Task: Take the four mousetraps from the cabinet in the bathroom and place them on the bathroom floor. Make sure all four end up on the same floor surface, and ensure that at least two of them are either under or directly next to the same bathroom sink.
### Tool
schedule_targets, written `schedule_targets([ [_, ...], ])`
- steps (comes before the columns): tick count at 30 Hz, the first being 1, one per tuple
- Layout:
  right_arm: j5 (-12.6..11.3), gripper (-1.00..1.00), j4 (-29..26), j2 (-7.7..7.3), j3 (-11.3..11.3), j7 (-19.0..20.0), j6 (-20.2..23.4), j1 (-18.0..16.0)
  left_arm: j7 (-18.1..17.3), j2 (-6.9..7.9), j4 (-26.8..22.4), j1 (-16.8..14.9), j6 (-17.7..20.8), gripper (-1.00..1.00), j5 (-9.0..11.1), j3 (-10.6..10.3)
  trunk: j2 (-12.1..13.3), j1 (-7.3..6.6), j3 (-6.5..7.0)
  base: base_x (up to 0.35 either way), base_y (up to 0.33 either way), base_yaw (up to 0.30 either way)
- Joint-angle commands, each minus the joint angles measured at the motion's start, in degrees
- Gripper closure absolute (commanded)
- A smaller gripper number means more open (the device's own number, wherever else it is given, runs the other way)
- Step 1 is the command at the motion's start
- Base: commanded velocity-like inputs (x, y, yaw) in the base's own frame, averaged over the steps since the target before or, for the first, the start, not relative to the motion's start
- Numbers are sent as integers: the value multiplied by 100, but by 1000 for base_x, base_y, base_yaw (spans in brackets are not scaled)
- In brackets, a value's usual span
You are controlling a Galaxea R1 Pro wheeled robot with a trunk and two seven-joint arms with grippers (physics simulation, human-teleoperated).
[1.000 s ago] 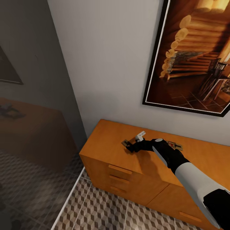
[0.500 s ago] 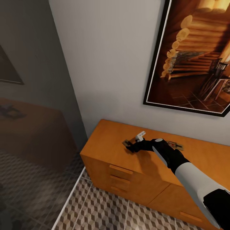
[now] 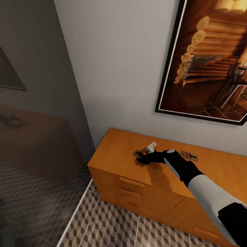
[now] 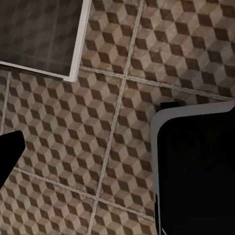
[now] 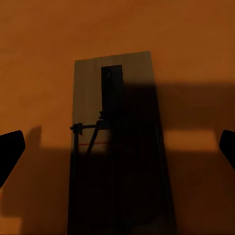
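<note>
On the flat top of the orange-brown cabinet (image 3: 115,151) lie two mousetraps. My right gripper (image 3: 140,157) hangs low over the left mousetrap (image 3: 137,153), partly covering it. In the right wrist view this mousetrap (image 5: 115,93) lies flat between the two dark fingertips (image 5: 10,152), which stand wide apart at either side, so the gripper (image 5: 117,149) is open. The second mousetrap (image 3: 189,156) rests behind my right forearm, near the wall. My left gripper hangs above the cube-patterned bathroom floor (image 4: 73,137), one fingertip (image 4: 9,149) showing far out to the side.
A large framed picture (image 3: 209,58) hangs on the white wall above the cabinet. A dark reflective panel (image 3: 34,120) with a white base strip (image 3: 73,212) stands left of the cabinet. Tiled floor (image 3: 113,223) runs in front of the drawer fronts.
The head view has shifted slightly. The right gripper stays over the left mousetrap, and the second trap shows more fully beside the forearm.
</note>
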Motion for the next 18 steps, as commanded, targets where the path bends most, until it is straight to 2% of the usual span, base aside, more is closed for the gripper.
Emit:
schedule_targets([
  [1, -59, -100, -1, -7, 26, -13, 43, -7, 7, -3, 22, -9, -36, -100, 44, -49, -11, 3, -10, 0, 3, 0],
  [12, -32, -100, 35, -7, 26, -25, 43, -10, 7, -3, 22, -9, -36, -100, 44, -49, -11, 3, -10, 0, 1, 0],
  [18, -17, -100, 36, -7, 26, -175, 43, -7, 7, -2, 22, -9, -36, -100, 44, -49, -11, 3, -10, 0, 0, 0],
])
